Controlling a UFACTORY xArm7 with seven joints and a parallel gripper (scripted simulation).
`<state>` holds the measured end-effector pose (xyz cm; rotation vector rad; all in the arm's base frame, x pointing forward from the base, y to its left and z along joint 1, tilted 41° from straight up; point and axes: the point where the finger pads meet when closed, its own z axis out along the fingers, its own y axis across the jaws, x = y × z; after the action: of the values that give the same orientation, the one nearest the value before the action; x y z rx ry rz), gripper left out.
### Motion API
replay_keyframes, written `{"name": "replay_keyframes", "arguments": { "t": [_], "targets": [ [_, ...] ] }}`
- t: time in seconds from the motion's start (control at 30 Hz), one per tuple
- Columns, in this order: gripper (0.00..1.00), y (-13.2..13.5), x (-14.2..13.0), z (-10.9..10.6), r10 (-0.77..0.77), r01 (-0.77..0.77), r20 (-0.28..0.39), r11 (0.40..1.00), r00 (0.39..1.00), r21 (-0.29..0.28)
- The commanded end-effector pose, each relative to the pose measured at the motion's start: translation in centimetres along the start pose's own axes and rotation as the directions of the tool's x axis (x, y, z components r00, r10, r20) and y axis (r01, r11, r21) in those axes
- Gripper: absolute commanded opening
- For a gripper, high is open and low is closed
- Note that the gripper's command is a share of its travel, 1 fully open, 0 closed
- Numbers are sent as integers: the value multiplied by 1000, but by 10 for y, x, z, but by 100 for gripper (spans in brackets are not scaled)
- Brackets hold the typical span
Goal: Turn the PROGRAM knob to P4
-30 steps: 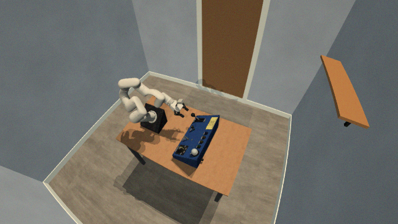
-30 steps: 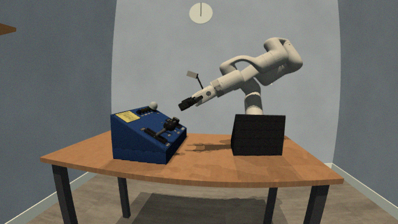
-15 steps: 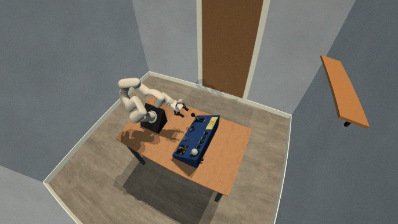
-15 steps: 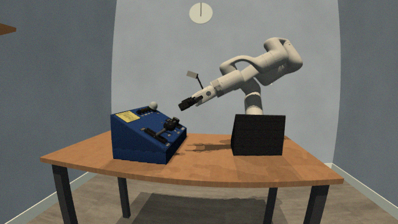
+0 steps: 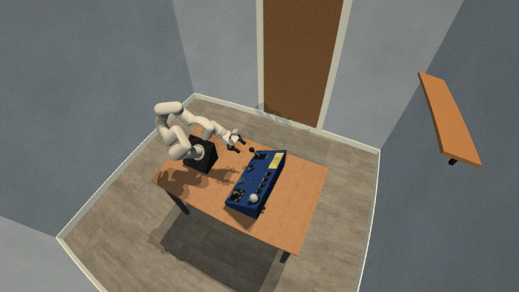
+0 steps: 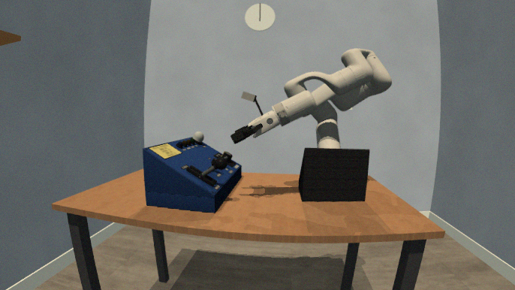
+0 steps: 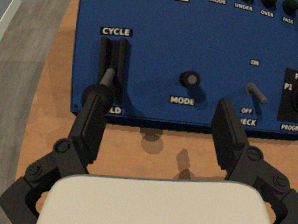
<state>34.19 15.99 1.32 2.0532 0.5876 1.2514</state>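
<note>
The blue console (image 5: 257, 181) stands on the wooden table, and also shows in the exterior view (image 6: 191, 173). Its PROGRAM knob (image 5: 237, 194) sits at the console's near end beside a white ball handle (image 5: 253, 197). In the wrist view only the knob's edge with a P1 mark (image 7: 292, 90) shows at the right border, so I cannot read its setting. My gripper (image 5: 236, 144) (image 6: 242, 134) is open and empty. It hovers in the air off the console's far end, above the table. In the wrist view the fingers frame the CYCLE lever (image 7: 112, 63) and the MODE knob (image 7: 189, 79).
The arm's black base box (image 6: 333, 174) stands on the table beside the console. The table edge runs close behind the console.
</note>
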Motion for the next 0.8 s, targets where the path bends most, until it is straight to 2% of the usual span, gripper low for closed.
{"name": "replay_keyframes", "arguments": {
  "t": [0.0,0.77],
  "targets": [
    [100,-1,1,0,2,-2,-1,1000,1000,2],
    [100,-1,3,-1,5,-5,-3,1000,1000,2]
  ]
}}
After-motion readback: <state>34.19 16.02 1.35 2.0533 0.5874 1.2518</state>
